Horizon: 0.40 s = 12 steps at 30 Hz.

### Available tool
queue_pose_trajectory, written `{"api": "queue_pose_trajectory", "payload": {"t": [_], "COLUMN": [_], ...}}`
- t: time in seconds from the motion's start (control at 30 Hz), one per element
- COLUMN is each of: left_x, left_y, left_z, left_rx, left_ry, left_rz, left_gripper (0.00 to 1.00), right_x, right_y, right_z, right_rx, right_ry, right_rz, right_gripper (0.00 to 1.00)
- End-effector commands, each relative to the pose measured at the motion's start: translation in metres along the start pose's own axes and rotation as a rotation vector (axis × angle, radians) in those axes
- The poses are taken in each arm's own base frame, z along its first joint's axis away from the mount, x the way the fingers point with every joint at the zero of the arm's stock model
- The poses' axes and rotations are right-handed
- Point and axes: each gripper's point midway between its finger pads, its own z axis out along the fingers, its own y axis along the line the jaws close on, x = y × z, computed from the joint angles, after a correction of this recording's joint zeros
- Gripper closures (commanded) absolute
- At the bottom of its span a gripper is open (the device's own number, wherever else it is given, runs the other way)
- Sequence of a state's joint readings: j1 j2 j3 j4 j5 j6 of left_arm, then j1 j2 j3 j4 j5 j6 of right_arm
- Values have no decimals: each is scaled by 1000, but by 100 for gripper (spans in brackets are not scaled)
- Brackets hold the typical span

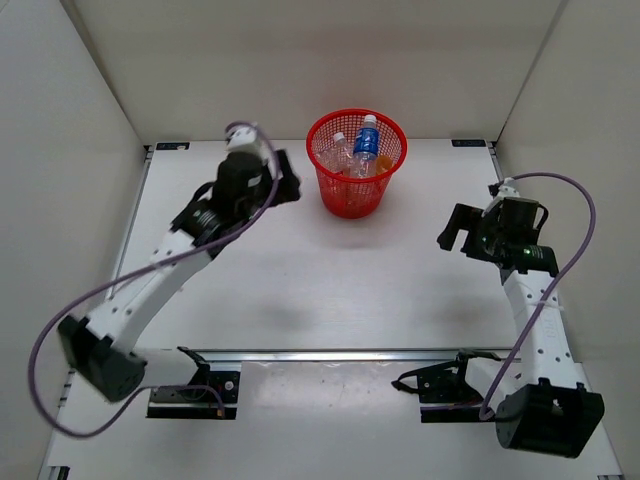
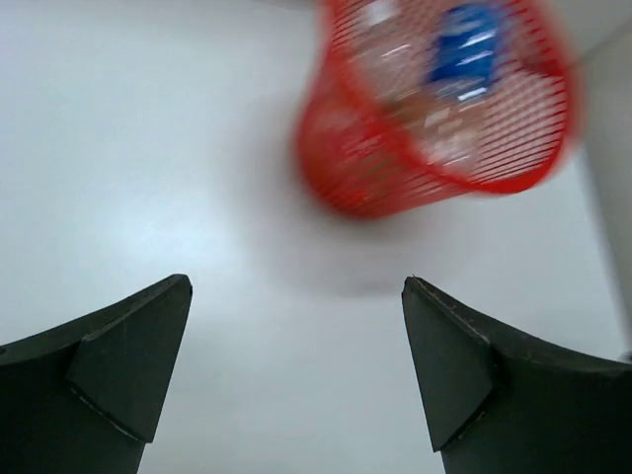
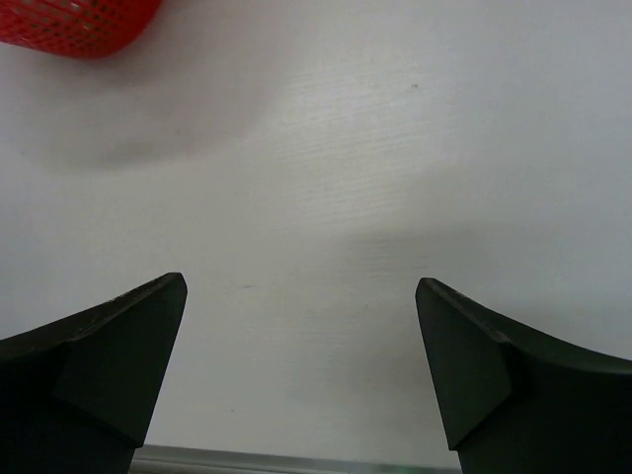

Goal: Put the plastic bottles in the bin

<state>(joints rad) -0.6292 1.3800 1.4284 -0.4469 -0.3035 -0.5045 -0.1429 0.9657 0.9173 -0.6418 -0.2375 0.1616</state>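
The red mesh bin (image 1: 352, 196) stands at the back middle of the white table. Inside it are several plastic bottles: a blue-labelled one (image 1: 366, 146) upright, a clear one (image 1: 338, 153) and an orange one (image 1: 384, 163). My left gripper (image 1: 288, 186) hangs open and empty just left of the bin. The left wrist view shows the bin (image 2: 346, 168) blurred ahead, the blue-labelled bottle (image 2: 464, 49) inside it, and bare table between the left gripper (image 2: 296, 286) fingers. My right gripper (image 1: 455, 230) is open and empty at the right. In its own view the right gripper (image 3: 301, 286) has the bin's base (image 3: 79, 25) far off at the top left.
White walls close the table (image 1: 330, 280) in at the back and both sides. A metal rail (image 1: 330, 355) runs across the near edge between the two arm bases. No loose bottle shows on the table.
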Motion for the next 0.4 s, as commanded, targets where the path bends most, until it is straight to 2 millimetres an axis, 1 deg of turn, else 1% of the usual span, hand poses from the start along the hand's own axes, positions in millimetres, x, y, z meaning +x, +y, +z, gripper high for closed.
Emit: {"api": "queue_pose_trajectory", "payload": {"t": [0.0,0.03,0.07,0.1,0.13,0.17,0.23,0.27,0.3,0.37], "left_x": [67,69,96,105,101,104,109,108,108,112], "left_y": [119,144,166,184,193,206,215,216,215,210], "left_z": [-51,-74,-87,-105,-122,-137,-156,-161,-163,-163], "left_rx": [-357,-399,-447,-485,-510,-547,-584,-587,-581,-557], "left_ry": [155,167,244,248,203,188,187,175,178,188], "left_rz": [21,-29,-32,-60,-82,-97,-115,-119,-114,-92], "left_gripper": [1,2,1,1,1,2,1,1,1,1], "right_x": [12,15,17,18,21,17,20,22,20,19], "right_y": [-18,-23,-23,-20,-18,-14,0,10,11,21], "right_z": [1,3,5,7,10,7,13,14,16,25], "right_rx": [104,107,96,67,51,34,6,-15,2,-20], "right_ry": [60,72,82,85,93,81,100,117,123,135], "right_rz": [66,92,106,107,96,86,28,-1,-1,-36], "right_gripper": [1,0,1,1,1,1,1,1,1,1]}}
